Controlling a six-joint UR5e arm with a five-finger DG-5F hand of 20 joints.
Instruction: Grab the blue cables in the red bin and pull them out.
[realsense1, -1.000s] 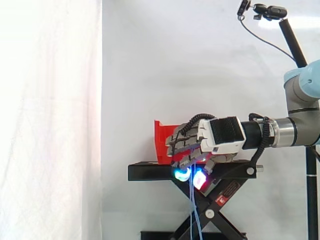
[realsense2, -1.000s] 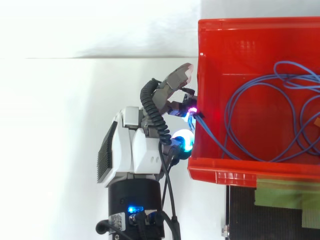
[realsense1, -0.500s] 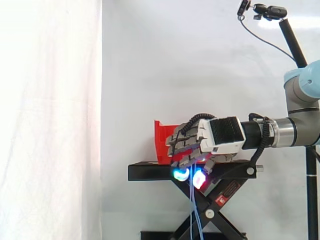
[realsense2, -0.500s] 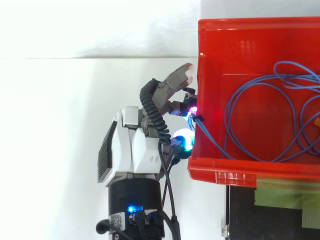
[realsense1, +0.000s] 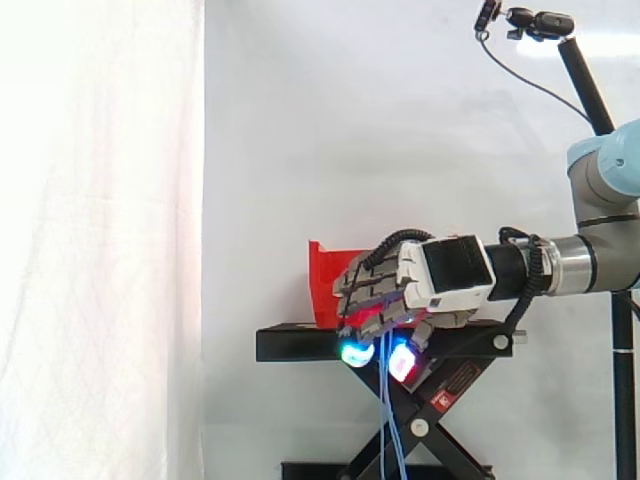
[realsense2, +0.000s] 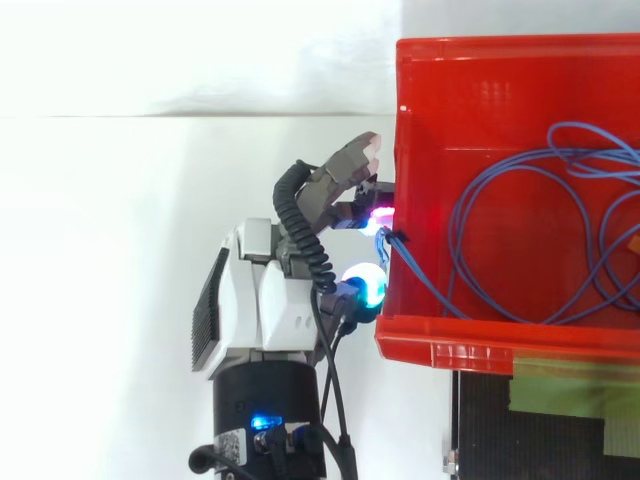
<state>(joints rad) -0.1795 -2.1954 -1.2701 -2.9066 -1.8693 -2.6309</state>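
Note:
The red bin (realsense2: 500, 345) stands on a black stand (realsense1: 300, 345). Blue cables (realsense2: 452, 225) lie looped inside the bin, and a strand runs over the bin's left wall to my hand (realsense2: 265, 310). My hand (realsense1: 445, 275) is just outside that wall, fingers curled and the strands loose between glowing cyan and magenta fingertips (realsense1: 352, 352) that stand apart. In the side view the blue cables (realsense1: 386, 420) hang straight down between the fingertips in front of the stand.
The black stand rests on a scissor lift (realsense1: 430, 420). A camera on a black pole (realsense1: 585, 75) rises at the upper right. A white curtain (realsense1: 100, 240) hangs at the left. Green tape (realsense2: 575, 400) lies below the bin in the top view.
My hand has shifted slightly away from the bin's wall, the blue strands loose between my fingertips. The loops in the bin look about the same.

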